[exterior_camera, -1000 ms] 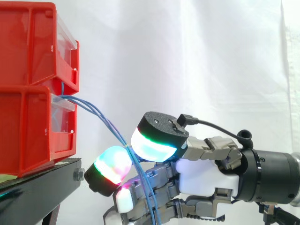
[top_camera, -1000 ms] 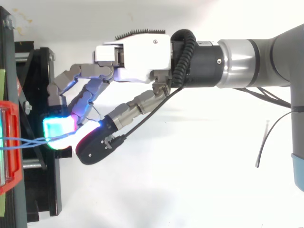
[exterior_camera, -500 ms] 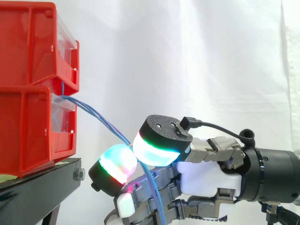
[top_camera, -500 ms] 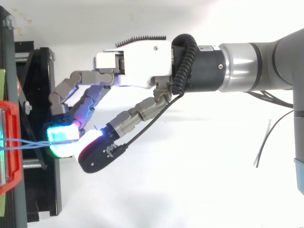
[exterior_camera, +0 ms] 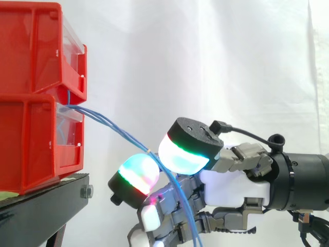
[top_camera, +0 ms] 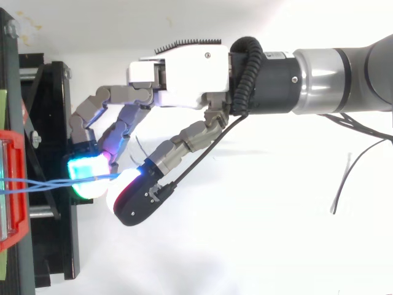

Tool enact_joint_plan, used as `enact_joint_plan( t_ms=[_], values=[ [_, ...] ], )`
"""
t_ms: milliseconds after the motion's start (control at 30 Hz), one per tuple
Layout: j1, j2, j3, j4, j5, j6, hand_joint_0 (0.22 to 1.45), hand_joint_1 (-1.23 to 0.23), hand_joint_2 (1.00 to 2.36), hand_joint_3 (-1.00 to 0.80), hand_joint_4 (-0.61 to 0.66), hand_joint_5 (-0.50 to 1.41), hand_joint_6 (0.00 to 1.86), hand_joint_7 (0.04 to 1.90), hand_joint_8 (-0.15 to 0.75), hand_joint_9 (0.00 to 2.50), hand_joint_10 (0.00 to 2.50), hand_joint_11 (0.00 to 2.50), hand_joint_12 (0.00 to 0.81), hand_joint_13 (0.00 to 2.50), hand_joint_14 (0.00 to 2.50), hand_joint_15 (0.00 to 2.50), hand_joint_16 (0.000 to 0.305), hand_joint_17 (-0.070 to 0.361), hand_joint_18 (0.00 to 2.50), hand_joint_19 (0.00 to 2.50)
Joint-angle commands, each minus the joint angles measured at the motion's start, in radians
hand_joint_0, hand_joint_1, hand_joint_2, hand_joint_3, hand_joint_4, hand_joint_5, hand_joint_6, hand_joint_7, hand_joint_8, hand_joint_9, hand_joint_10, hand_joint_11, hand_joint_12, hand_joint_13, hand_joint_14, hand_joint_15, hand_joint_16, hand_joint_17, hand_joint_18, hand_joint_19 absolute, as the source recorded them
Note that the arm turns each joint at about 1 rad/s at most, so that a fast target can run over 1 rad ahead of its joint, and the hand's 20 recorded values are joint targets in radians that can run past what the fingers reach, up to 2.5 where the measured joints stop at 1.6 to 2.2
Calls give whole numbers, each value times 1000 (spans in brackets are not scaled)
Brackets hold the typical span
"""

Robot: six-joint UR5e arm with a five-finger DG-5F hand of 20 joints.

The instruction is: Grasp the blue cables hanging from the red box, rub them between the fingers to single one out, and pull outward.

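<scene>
Thin blue cables [exterior_camera: 110, 125] come out of the gap between the stacked red bins [exterior_camera: 36, 92] and slope down to the right. In the side view my hand [exterior_camera: 231, 188] sits right of and below the bins, and its glowing fingertips [exterior_camera: 140, 174] pinch the cables where they meet. Below the pinch the cables [exterior_camera: 185, 216] hang across the lower fingers. From above, the cables [top_camera: 43, 182] run level from the red bin [top_camera: 12, 190] to the cyan fingertips [top_camera: 89, 172] of my hand [top_camera: 184, 77]. The hand is shut on the cables.
The bins stand on a black stand [exterior_camera: 43, 206] at the left, its frame [top_camera: 52, 141] under my fingertips in the top view. A white curtain [exterior_camera: 205, 67] hangs behind. A thin dark cable [top_camera: 362, 160] lies at the right.
The hand has moved right, away from the bins, and slightly up with the cables pinched. The cables now slope flatter and look tauter.
</scene>
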Motion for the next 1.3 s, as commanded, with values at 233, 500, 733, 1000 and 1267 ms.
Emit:
enact_joint_plan(
  t_ms=[233,500,733,1000,1267],
  values=[
    [2,9,-1,-18,4,2,502,-645,1000,-500,115,-87,871,1075,307,1037,11,385,370,887,20,561,43,96,719,595],
    [0,25,0,-23,6,2,496,-630,1000,-500,88,-80,857,1052,307,1053,11,381,376,919,18,570,43,97,744,604],
    [0,31,0,-35,6,2,520,-615,1000,-500,8,-64,841,1088,283,1105,11,375,366,950,21,579,41,92,744,610],
    [-1,35,0,-37,6,2,584,-706,1013,-314,87,-86,859,1184,283,1074,12,408,361,947,20,599,38,86,741,630],
    [2,54,0,-60,7,2,631,-858,1017,-218,64,-143,910,1123,288,916,13,442,362,850,20,597,41,93,719,601]
  ],
)
